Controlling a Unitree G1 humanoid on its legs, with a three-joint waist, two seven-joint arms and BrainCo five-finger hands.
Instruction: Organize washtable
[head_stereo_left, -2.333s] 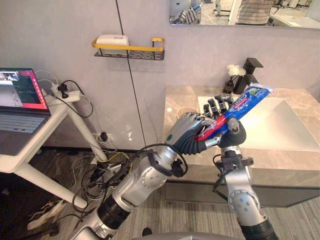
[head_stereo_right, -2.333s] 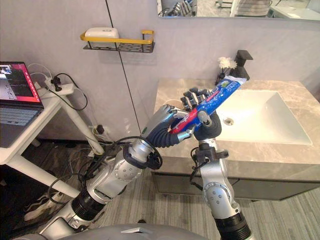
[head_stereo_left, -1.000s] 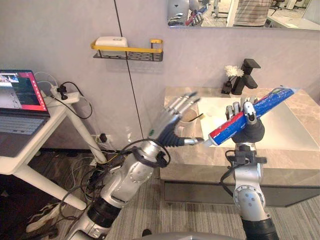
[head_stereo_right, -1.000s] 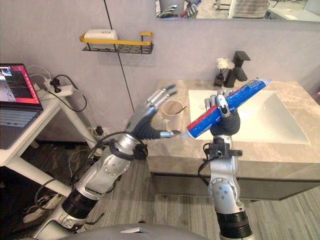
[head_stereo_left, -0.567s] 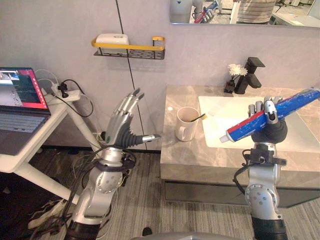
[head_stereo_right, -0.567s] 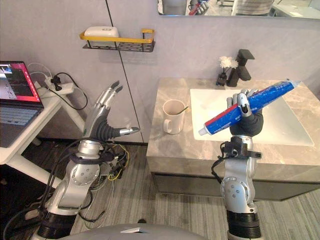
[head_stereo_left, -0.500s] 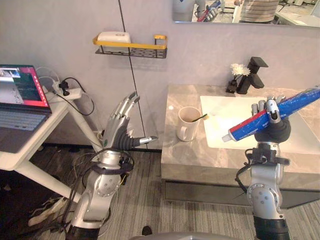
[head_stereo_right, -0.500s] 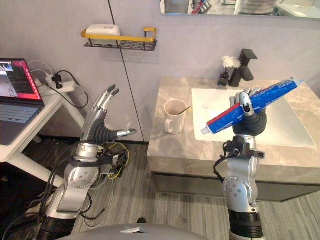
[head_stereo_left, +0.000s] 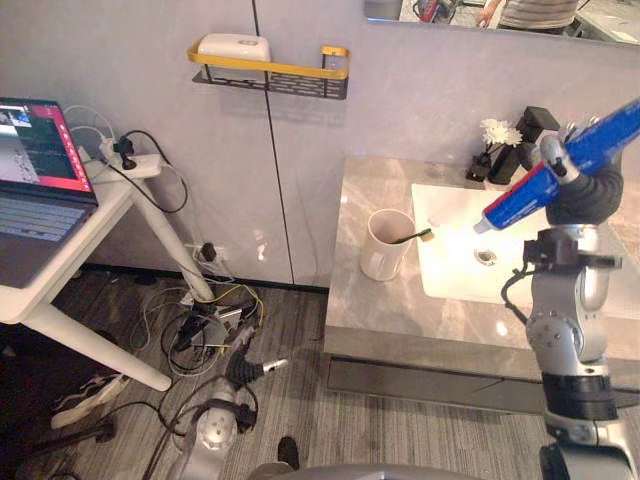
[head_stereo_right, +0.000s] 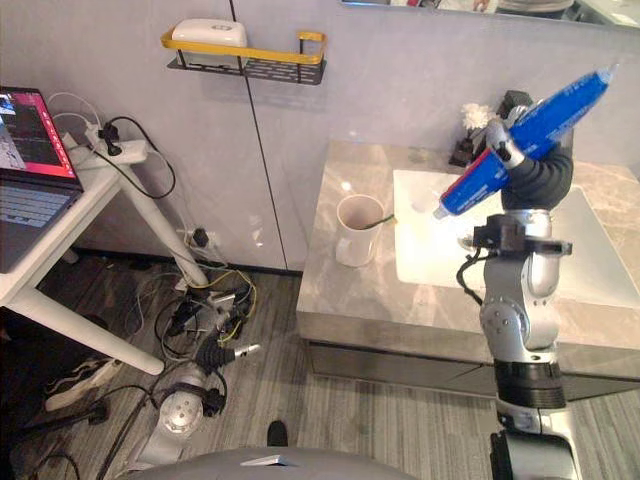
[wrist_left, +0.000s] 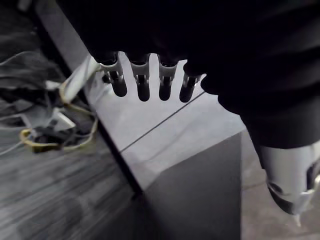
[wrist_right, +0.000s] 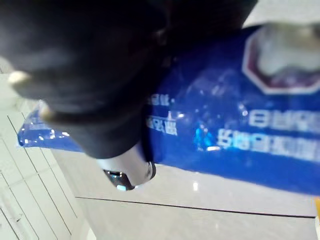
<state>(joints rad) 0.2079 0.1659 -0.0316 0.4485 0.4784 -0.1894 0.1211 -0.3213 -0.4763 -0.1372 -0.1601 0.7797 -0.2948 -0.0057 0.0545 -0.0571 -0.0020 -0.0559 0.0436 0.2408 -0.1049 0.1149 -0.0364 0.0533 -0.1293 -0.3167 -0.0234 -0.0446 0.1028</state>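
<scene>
My right hand (head_stereo_left: 585, 188) is shut on a blue and red toothpaste tube (head_stereo_left: 517, 202) and holds it high over the sink basin (head_stereo_left: 455, 265), cap end tilted down toward the cup. Close up, the blue tube (wrist_right: 235, 135) lies across the palm. A beige cup (head_stereo_left: 385, 243) with a toothbrush (head_stereo_left: 415, 237) in it stands on the marble countertop (head_stereo_left: 370, 300), left of the basin. My left hand (head_stereo_left: 243, 368) hangs low near the floor beside the cabinet, its fingers (wrist_left: 142, 82) straight and empty.
A black faucet (head_stereo_left: 535, 130) and small white flowers (head_stereo_left: 495, 130) stand behind the basin. A yellow-railed wall shelf (head_stereo_left: 275, 75) carries a white box (head_stereo_left: 232, 47). A white desk with a laptop (head_stereo_left: 35, 165) is at the left, with cables (head_stereo_left: 200, 320) on the floor.
My left arm has dropped from chest height down toward the floor, hand still open. My right hand has lifted the tube higher over the basin. The camera has shifted too.
</scene>
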